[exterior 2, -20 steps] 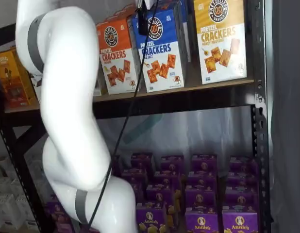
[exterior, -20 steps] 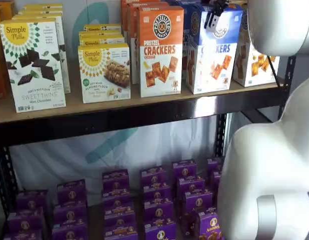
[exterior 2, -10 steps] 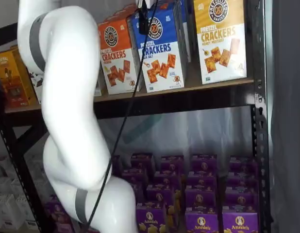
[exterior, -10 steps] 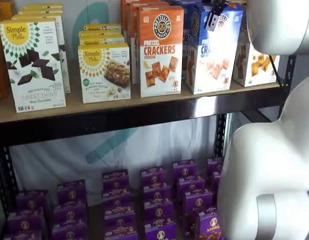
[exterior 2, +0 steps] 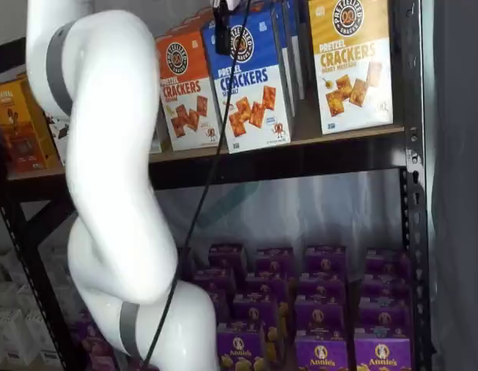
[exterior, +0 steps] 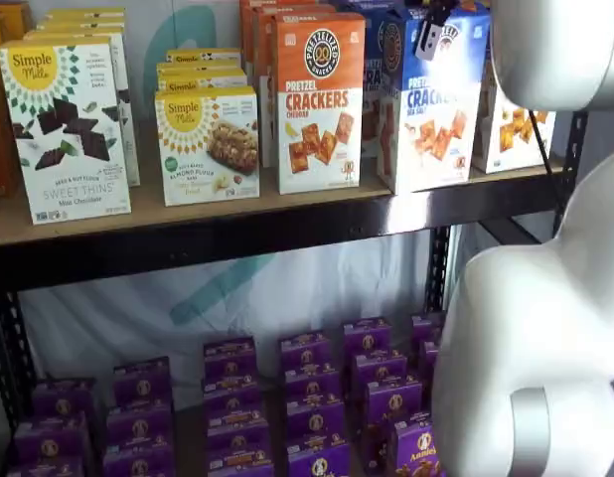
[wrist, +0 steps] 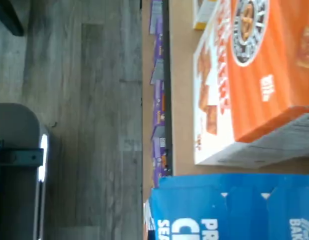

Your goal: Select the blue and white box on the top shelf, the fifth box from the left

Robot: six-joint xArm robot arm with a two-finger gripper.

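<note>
The blue and white box sits at the top shelf's front edge, its top pinched by the closed gripper (a narrow hold); it could slip free or nudge the orange carton.

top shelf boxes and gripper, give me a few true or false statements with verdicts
1. The gripper is shut on the tall blue and white pretzel crackers box. True.
2. That box lies flat on the tan wooden top shelf. False: it is upright, slightly tilted.
3. An orange and white cheddar crackers box stands beside it. True.
4. The small purple boxes share the top shelf. False: they sit on the lower level.
</note>
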